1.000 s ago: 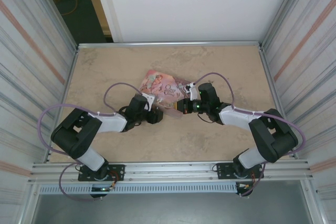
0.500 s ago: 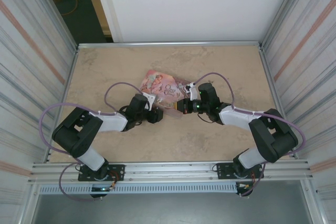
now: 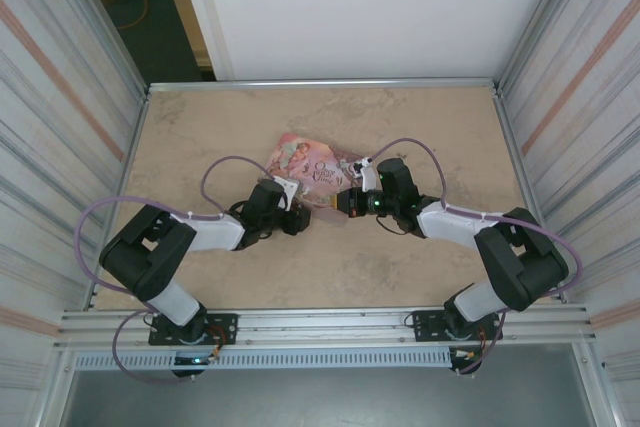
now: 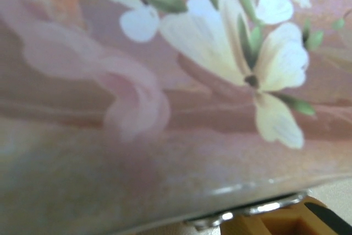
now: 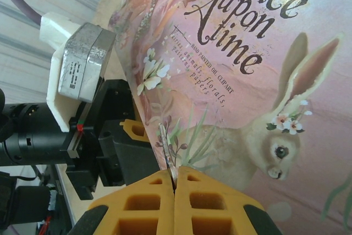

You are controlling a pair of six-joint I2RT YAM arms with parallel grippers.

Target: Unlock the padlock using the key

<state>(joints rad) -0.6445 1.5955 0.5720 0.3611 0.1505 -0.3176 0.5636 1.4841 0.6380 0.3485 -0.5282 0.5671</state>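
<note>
Pinching what seems the key (image 5: pixel 165 142) in the closed right gripper (image 5: pixel 175 179), at the edge of the pink pouch (image 5: pixel 247 81). The left gripper (image 3: pixel 302 216) is at least partly open; cannot tell the exact spread.

Pouch (image 5: pixel 264 81): dusty pink front. Painted cream rabbit with pink-lined ears and a small flower crown. White blossoms on green stems, dark brown script lettering.
Key (image 5: pixel 166 147): thin sliver of grey metal.
Right tool (image 5: pixel 175 177): orange-yellow fingers, black at the outer corners.
Left tool (image 3: pixel 298 217): black body, yellow finger pad.
Table (image 3: pixel 420 127): beige, faintly marbled.
Cables (image 3: pixel 410 140): lilac.
Side walls (image 3: pixel 50 97): pale grey ribbing, two orange stripes each.
</note>
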